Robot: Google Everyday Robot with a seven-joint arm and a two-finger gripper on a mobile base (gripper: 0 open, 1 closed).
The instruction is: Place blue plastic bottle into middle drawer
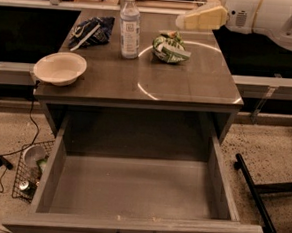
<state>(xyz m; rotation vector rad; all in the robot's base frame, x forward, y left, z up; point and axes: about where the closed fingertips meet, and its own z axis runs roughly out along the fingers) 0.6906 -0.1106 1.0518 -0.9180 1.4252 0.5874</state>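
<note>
Although the drawer [52, 172] is pulled fully out below the counter [188, 86] and nothing shows inside it, the main part of the task is, by my reading, not yet done. The bottle [129, 27] stands upright near the back of the counter with its cap on, and nothing grips it. The jaws hang at the end of the white arm [263, 16] over the far right part of the counter, pointing toward the bottle. The bottle stands a little beyond their tip and slightly lower, near but clearly apart from them. I cannot tell whether the jaws are parted or pressed together, but nothing is visibly held in them. A green-and-white snack bag [170, 47] lies just beneath the jaws. A dark blue bag [92, 30] lies on the far side of the bottle from them, and a bowl [59, 67] sits farther off still, toward the near corner. What seems left is the reach across to the bottle, the grasp, the lift, the carry down and forward over the drawer, and the release inside it.
</note>
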